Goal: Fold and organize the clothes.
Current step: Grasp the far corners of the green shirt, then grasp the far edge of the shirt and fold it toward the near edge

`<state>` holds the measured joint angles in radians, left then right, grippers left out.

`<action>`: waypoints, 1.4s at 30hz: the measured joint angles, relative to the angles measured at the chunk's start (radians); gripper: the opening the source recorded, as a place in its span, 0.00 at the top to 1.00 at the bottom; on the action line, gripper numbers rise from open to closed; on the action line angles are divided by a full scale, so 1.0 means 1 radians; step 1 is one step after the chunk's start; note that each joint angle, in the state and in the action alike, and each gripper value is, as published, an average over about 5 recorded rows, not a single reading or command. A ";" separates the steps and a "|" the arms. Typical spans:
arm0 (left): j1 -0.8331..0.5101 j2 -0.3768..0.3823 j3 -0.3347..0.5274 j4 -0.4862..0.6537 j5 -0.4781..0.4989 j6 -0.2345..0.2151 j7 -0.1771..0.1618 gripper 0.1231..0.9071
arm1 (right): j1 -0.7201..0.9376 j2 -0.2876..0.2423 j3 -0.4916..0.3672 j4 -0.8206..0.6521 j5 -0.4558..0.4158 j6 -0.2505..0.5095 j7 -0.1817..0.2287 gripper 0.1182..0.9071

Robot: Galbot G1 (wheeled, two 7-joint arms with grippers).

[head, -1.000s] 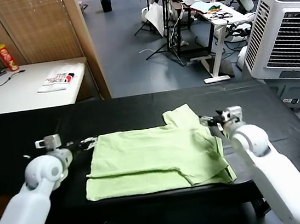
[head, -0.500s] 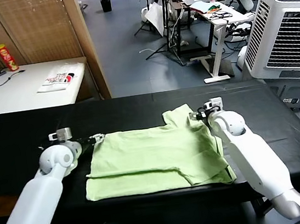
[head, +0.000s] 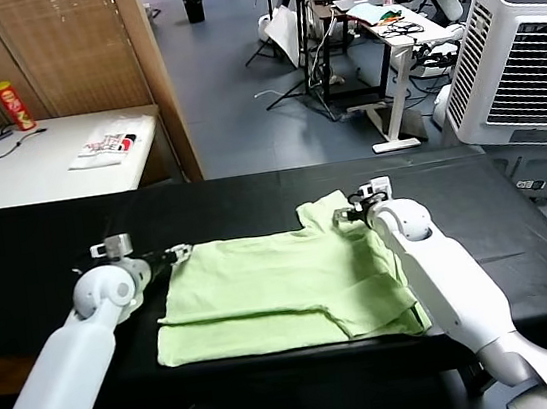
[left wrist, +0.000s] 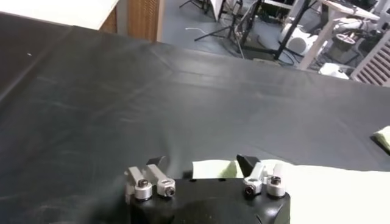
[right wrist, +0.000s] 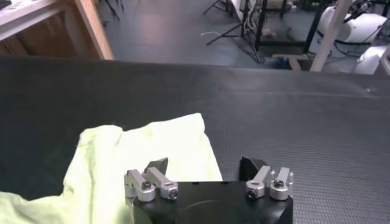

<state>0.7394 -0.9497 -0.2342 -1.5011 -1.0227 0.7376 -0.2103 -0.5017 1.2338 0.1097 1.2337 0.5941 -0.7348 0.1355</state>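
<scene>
Pale light-green short-sleeved cotton T-shirt point(head: 290, 288), wrinkled and partly folded, spread flat in the middle of the black table point(head: 37, 246), one sleeve poking toward the far side. Left gripper point(head: 171, 255) low at the shirt's far left corner, jaws apart with the corner of cloth lying between them in the left wrist view point(left wrist: 201, 167), nothing pinched. Right gripper point(head: 347, 213) at the far right, over the edge of the protruding sleeve, jaws wide with one finger above green fabric and the other above bare tabletop, nothing gripped point(right wrist: 204, 167). Beyond the black table, on the far left, a white side table point(head: 37, 170) with a red cylindrical can point(head: 11, 105) and a white packet with red and black marks point(head: 109, 145). Far right, a white slatted cooling unit point(head: 527, 60).
</scene>
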 joint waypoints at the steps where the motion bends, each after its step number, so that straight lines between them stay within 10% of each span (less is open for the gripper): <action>1: 0.002 0.002 0.000 -0.004 0.000 0.001 0.000 0.28 | -0.002 -0.002 0.001 0.004 0.001 0.000 0.001 0.16; 13: 0.007 -0.003 -0.004 0.000 0.011 -0.001 0.003 0.55 | -0.032 -0.023 0.021 0.041 0.010 -0.002 0.017 0.35; 24: 0.014 -0.002 -0.005 -0.016 0.014 0.000 0.011 0.99 | -0.050 -0.023 0.033 0.061 0.026 -0.001 0.016 0.98; 42: 0.048 -0.004 -0.045 -0.073 0.039 -0.007 0.025 1.00 | -0.124 -0.079 0.075 0.158 -0.012 0.134 -0.093 0.99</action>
<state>0.7875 -0.9539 -0.2791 -1.5746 -0.9832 0.7309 -0.1849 -0.6260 1.1547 0.1849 1.3917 0.5817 -0.6010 0.0423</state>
